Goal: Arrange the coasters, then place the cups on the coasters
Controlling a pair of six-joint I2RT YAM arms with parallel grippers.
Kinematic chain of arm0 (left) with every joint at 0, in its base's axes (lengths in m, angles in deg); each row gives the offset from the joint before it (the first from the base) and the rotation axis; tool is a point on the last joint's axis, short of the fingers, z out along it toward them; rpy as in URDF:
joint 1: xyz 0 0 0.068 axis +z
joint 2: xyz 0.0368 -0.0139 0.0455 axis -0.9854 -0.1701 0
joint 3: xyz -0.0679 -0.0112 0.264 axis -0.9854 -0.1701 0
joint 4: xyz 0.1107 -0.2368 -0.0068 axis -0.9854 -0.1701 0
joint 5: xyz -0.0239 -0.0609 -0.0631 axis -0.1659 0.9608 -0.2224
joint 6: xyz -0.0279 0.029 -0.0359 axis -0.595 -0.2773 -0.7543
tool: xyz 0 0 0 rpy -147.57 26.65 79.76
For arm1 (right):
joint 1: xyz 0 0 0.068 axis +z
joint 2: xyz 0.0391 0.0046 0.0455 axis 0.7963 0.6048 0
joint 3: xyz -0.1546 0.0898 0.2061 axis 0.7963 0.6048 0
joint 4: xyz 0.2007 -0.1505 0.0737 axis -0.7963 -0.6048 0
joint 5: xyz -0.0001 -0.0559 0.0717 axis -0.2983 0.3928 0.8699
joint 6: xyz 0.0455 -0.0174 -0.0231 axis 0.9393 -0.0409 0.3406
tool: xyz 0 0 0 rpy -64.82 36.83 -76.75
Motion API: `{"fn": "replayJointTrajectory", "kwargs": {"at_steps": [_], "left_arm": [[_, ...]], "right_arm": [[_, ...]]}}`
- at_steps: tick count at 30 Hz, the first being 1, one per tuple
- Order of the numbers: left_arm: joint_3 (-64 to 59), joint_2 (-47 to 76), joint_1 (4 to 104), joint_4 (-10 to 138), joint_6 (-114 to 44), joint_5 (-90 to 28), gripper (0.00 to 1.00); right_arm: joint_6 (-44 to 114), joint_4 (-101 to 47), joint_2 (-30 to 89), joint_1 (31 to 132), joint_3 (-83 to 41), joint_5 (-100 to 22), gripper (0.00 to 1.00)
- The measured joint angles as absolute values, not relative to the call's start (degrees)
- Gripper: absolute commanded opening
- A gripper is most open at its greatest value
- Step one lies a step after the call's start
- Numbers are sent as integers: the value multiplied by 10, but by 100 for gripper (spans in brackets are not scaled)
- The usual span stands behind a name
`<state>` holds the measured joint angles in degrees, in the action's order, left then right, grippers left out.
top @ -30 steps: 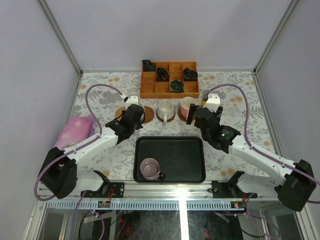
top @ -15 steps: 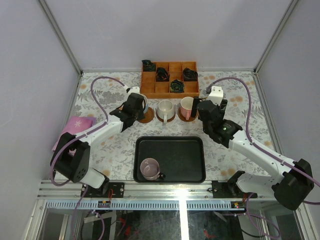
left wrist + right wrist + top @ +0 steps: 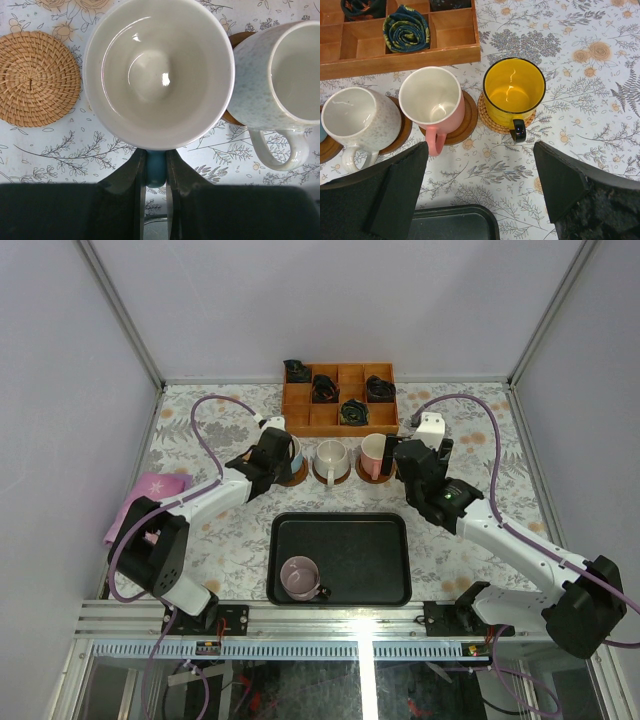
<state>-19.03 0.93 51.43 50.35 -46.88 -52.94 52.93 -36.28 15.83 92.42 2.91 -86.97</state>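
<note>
My left gripper (image 3: 156,156) is shut on the blue handle of the light blue cup (image 3: 159,70), which stands over a brown coaster (image 3: 296,478); whether it rests there I cannot tell. An empty tan woven coaster (image 3: 35,77) lies to its left. The cream cup (image 3: 357,117), pink cup (image 3: 431,97) and yellow cup (image 3: 514,92) each sit on a coaster, the yellow one on a tan woven coaster (image 3: 492,122). My right gripper (image 3: 480,185) hangs open in front of the yellow cup, holding nothing. The mauve cup (image 3: 298,578) stands in the black tray (image 3: 370,560).
An orange wooden grid box (image 3: 338,400) with dark bundles stands behind the row of cups. A pink cloth (image 3: 140,502) lies at the left edge of the floral tablecloth. The tray sits near the front edge between both arm bases.
</note>
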Motion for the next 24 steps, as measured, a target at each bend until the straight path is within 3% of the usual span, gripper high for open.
{"fn": "replayJointTrajectory", "kwargs": {"at_steps": [24], "left_arm": [[-190,9,514,484,-477,-534,0]], "right_arm": [[534,-363,179,923,29,-828,94]]}}
